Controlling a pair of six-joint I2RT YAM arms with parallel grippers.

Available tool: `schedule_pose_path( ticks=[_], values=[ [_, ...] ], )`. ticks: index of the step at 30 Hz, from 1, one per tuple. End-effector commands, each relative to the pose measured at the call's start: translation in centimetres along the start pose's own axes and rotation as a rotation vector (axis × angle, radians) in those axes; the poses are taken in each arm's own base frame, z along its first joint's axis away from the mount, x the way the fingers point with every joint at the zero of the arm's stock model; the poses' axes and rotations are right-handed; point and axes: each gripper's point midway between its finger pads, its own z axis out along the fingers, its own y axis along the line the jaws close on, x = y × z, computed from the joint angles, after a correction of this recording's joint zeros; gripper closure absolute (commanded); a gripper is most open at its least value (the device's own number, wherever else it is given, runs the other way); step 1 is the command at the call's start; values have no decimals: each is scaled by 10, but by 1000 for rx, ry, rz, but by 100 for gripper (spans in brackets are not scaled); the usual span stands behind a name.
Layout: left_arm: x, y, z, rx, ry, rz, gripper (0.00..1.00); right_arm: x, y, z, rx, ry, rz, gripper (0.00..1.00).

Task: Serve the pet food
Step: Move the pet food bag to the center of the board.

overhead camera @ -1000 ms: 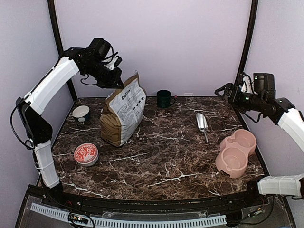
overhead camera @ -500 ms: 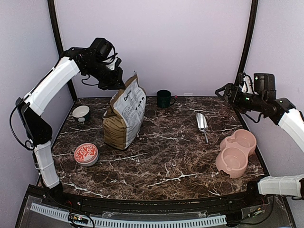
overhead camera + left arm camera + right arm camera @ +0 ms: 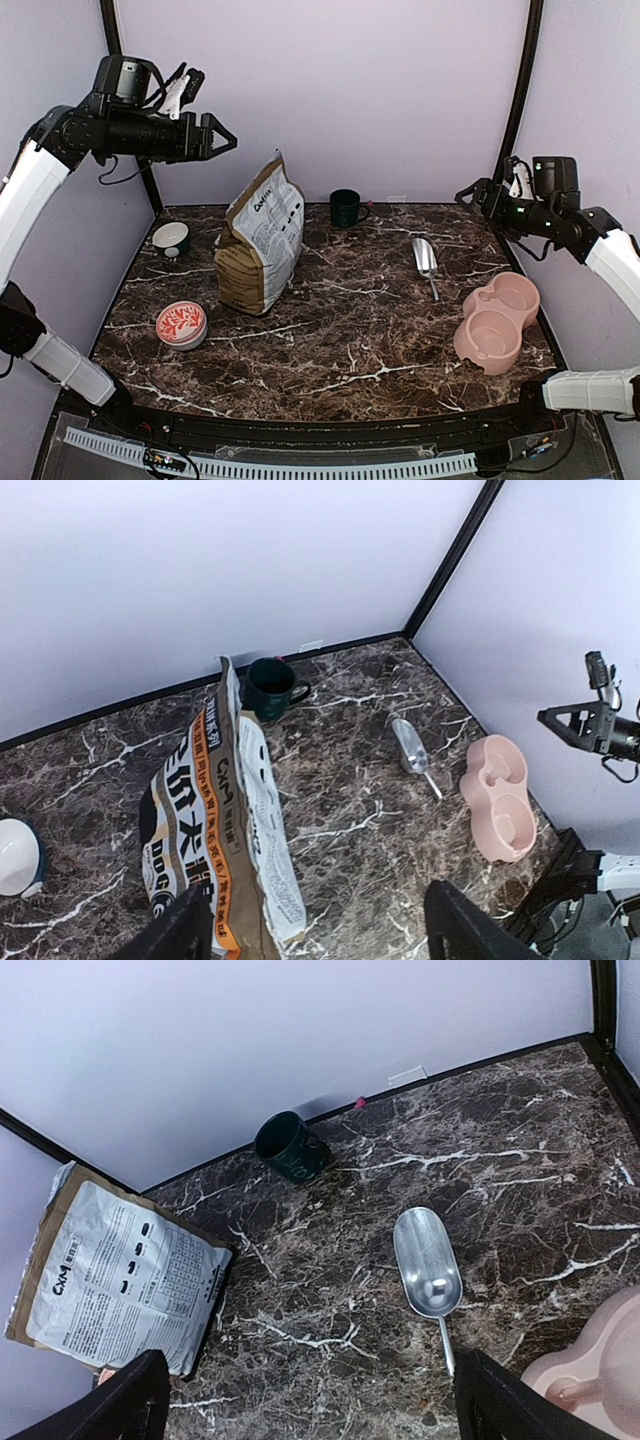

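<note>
No pet food shows in any view. The tan-and-white paper bag [image 3: 262,238] stands upright at the table's back left, its top edge pinched together; it also appears in the left wrist view as the bag [image 3: 215,820] and in the right wrist view as the bag [image 3: 120,1275]. My left gripper [image 3: 222,140] hangs open, high above and left of the bag, holding nothing; from its wrist the left gripper [image 3: 320,935] looks down past the bag. My right gripper [image 3: 470,195] is open in the air at the right, and the right gripper [image 3: 318,1400] is empty.
A metal scoop [image 3: 426,260] lies right of centre. A pink double bowl [image 3: 497,320] sits at the right edge. A dark green mug [image 3: 347,208] stands at the back. A white bowl [image 3: 171,238] and a red patterned dish [image 3: 181,324] sit on the left.
My left gripper has opened, let go of the bag's top and swung up and to the left. The bag now stands upright by itself. The right arm has barely moved.
</note>
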Motion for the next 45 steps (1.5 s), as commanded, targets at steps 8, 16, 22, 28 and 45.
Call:
schedule_pose_path(
  ticks=[8, 16, 22, 28, 45],
  values=[
    [63, 20, 18, -77, 188, -4, 21, 3, -21, 11, 94, -14, 0, 0],
    [80, 23, 37, -113, 231, 7, 22, 13, -16, 20, 54, 32, 6, 0],
    [82, 47, 65, -235, 231, 23, 29, 14, -13, 19, 37, 40, 1, 0],
    [90, 52, 98, -240, 265, 34, 38, 17, -16, 18, 48, 46, -7, 0],
    [58, -26, 86, -110, 220, -27, 100, 17, -10, 20, 3, 39, -35, 0]
  ],
)
